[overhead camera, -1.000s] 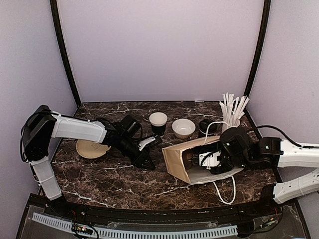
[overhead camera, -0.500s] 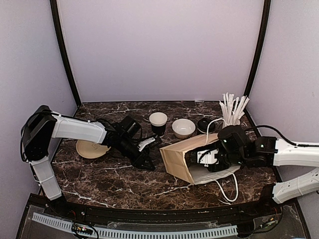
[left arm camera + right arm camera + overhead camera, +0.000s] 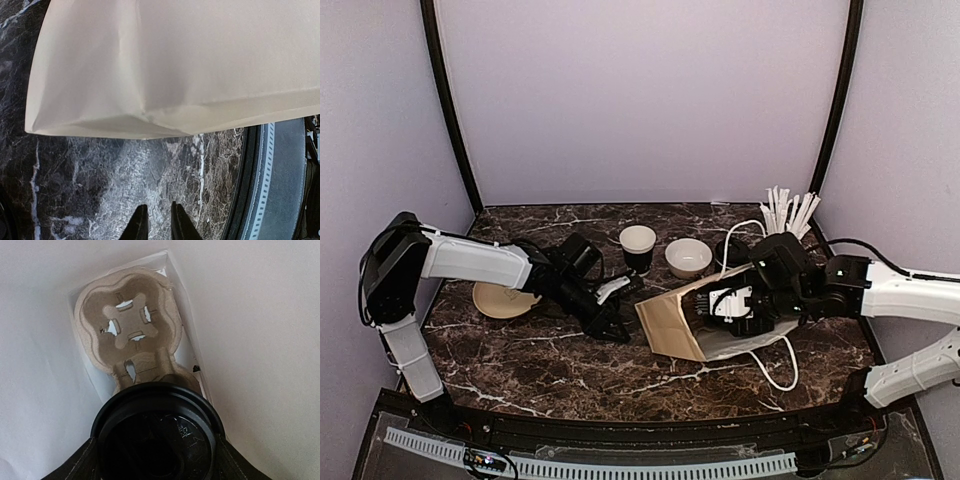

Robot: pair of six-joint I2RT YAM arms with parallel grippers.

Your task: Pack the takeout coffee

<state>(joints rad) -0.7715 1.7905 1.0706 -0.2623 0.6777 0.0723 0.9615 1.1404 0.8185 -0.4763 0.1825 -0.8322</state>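
Marble tabletop [image 3: 570,370], cup [image 3: 159,432] in right hand [image 3: 732,308]

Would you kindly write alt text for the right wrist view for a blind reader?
A black-lidded coffee cup, gripped by the right gripper, is inside a pale paper bag, facing a brown pulp cup carrier at the bag's far end.

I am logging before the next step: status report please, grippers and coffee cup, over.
Left gripper nearly shut, empty, short of paper bag. Right gripper shut on lidded coffee cup, inside the bag. Cup carrier ahead, slot empty.
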